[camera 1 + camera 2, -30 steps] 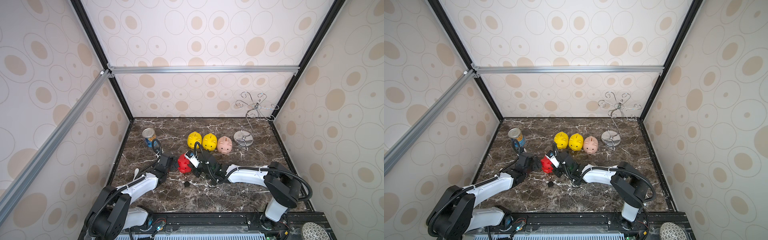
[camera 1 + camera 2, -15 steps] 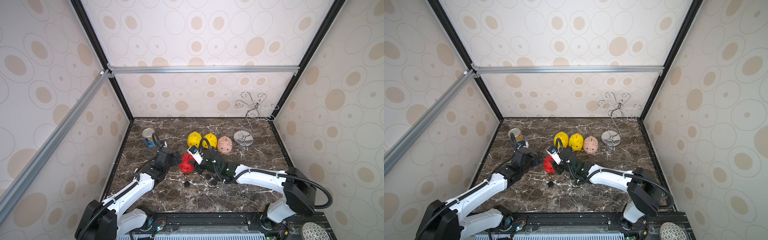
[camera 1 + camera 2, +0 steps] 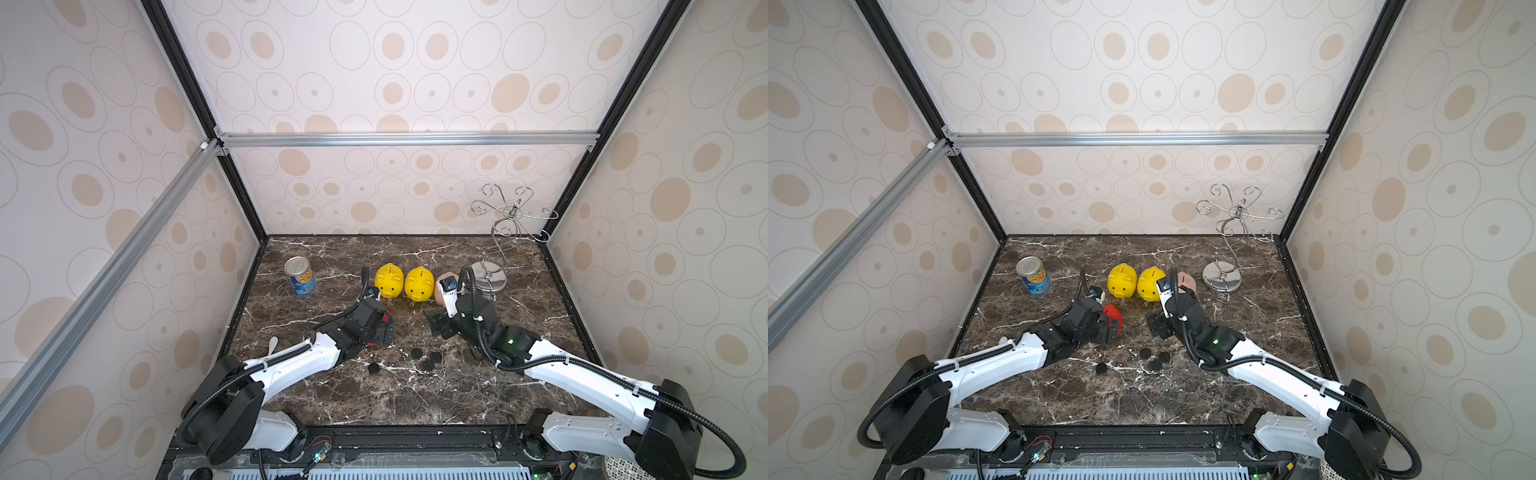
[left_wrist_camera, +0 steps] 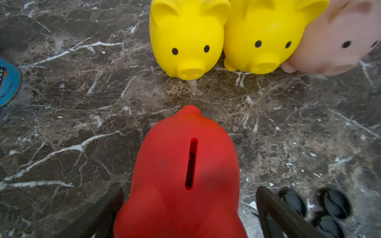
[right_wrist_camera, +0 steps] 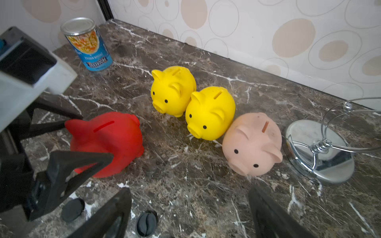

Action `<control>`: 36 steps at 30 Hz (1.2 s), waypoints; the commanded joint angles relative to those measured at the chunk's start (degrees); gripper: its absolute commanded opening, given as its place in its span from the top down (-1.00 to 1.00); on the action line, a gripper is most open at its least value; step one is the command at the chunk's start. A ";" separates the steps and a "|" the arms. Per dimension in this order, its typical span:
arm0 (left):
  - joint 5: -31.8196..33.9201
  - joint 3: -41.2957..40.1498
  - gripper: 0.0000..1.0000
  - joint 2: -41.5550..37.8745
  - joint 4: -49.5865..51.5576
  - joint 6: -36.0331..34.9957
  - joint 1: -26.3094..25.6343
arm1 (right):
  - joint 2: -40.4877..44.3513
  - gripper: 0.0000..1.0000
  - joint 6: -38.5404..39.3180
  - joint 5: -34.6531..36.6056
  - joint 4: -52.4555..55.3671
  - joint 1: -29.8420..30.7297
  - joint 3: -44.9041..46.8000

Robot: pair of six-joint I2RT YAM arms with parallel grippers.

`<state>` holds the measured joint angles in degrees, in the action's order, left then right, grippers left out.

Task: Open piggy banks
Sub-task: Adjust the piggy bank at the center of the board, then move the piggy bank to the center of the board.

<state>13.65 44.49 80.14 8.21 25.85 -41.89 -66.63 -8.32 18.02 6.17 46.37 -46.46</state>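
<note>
1. On the bench (image 3: 415, 399): yellow piggy bank (image 5: 173, 90), second yellow piggy bank (image 5: 210, 113), pink piggy bank (image 5: 252, 144), touching in a row.
2. Red piggy bank (image 4: 185, 175) stands nearer me, between my left claw's (image 4: 189, 190) spread jaws. I judge it hollow, light, slick: pinch the flanks.
3. My right claw (image 5: 188, 190) gapes, empty.

Lettering is found on the blue label of the tin can (image 5: 87, 44). In the right wrist view the words are seen upside down: large white capitals are read as "PROGRESSO", and a smaller line next to them as "CHICKEN NOODLE"; a still finer line cannot be made out. In the left wrist view "TRADITIONA" is read in white on the label, cut off at the frame edge. In both top views the print is too small to be read.
</note>
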 commanded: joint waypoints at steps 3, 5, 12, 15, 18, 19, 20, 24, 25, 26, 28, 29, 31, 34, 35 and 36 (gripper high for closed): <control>6.28 3.41 -0.95 5.77 1.60 0.64 0.31 | 0.72 -0.83 -0.93 -0.54 3.02 -0.06 0.45; 8.45 3.13 -0.88 6.19 1.97 2.83 1.04 | 1.04 -0.83 -0.60 -0.09 3.25 -0.18 0.49; 8.55 -0.90 -0.83 2.97 -1.47 5.58 7.80 | 3.14 -0.82 0.25 1.05 4.00 -0.31 0.96; 5.16 0.50 -0.82 4.89 -4.60 4.09 11.75 | 3.68 -0.83 0.23 1.18 3.67 -0.31 1.45; 2.77 4.99 -0.83 9.91 -6.11 1.39 15.02 | 3.75 -0.83 0.23 1.32 4.34 -0.40 1.58; 1.26 6.42 -0.84 11.32 -6.49 0.60 16.00 | 3.89 -0.83 0.25 1.25 4.65 -0.49 1.59; -0.31 8.04 -0.84 13.06 -6.96 -0.21 16.90 | 4.22 -0.82 0.32 1.32 5.01 -0.57 1.72; -2.19 14.97 -0.85 18.90 -6.73 -3.60 19.10 | 6.12 -0.82 0.32 1.51 6.50 -1.22 2.37; -3.25 16.33 -0.86 20.06 -6.55 -4.05 19.45 | 6.48 -0.82 0.23 1.61 6.96 -1.28 2.36; -3.99 17.68 -0.86 21.09 -6.43 -4.34 19.56 | 6.81 -0.82 0.16 1.67 7.53 -1.47 2.35; -5.13 18.99 -0.87 21.98 -6.55 -4.73 19.50 | 7.45 -0.82 0.18 1.85 8.39 -1.53 2.29; -6.03 19.18 -0.90 22.08 -7.14 -5.28 19.54 | 7.80 -0.83 0.16 1.95 8.79 -1.67 2.25; -6.77 20.63 -0.95 22.40 -6.58 -5.92 19.58 | 8.09 -0.83 0.11 2.06 9.70 -1.85 1.76; -6.87 22.84 -1.00 21.66 -4.83 -6.49 19.63 | 8.38 -0.85 0.26 2.62 11.50 -1.91 0.47; -6.29 23.54 -1.00 20.92 -3.98 -6.75 19.58 | 8.45 -0.87 0.41 2.72 12.27 -1.96 -0.10; -5.59 23.98 -1.00 19.79 -3.22 -6.85 19.61 | 8.61 -0.89 0.56 2.77 12.83 -1.90 -0.68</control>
<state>8.23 65.01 102.17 2.57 21.34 -22.48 -59.00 -8.29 19.59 15.86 44.64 -44.91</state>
